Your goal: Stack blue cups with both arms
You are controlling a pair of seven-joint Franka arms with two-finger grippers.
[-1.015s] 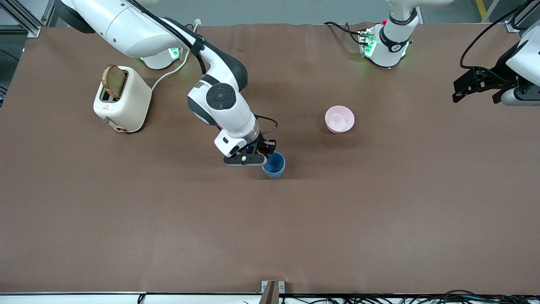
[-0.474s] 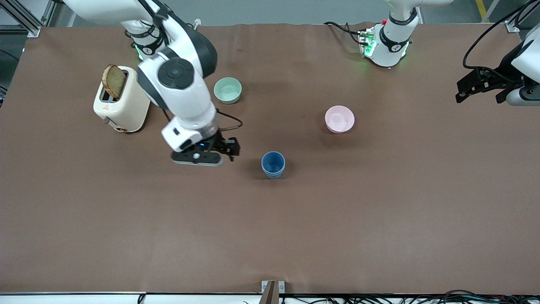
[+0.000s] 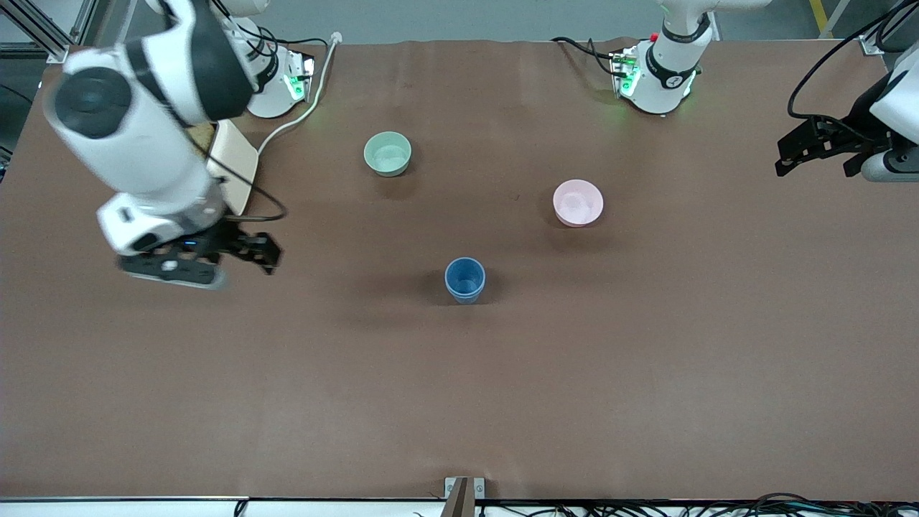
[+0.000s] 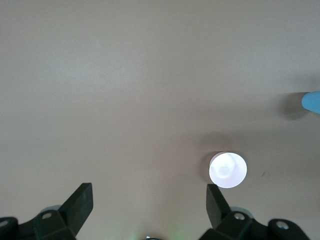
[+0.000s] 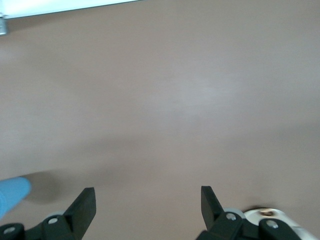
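Your right gripper has pulled well away from the stacked blue cups, wide open, empty; left gripper waits open. Stacking looks finished.

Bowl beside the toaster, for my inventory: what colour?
Pale green bowl, clearest in the front view.

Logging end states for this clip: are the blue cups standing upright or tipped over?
Upright. In the front view the blue cups show a round open mouth facing up, a second rim just below it, so they look nested. Neither end effector touches them.
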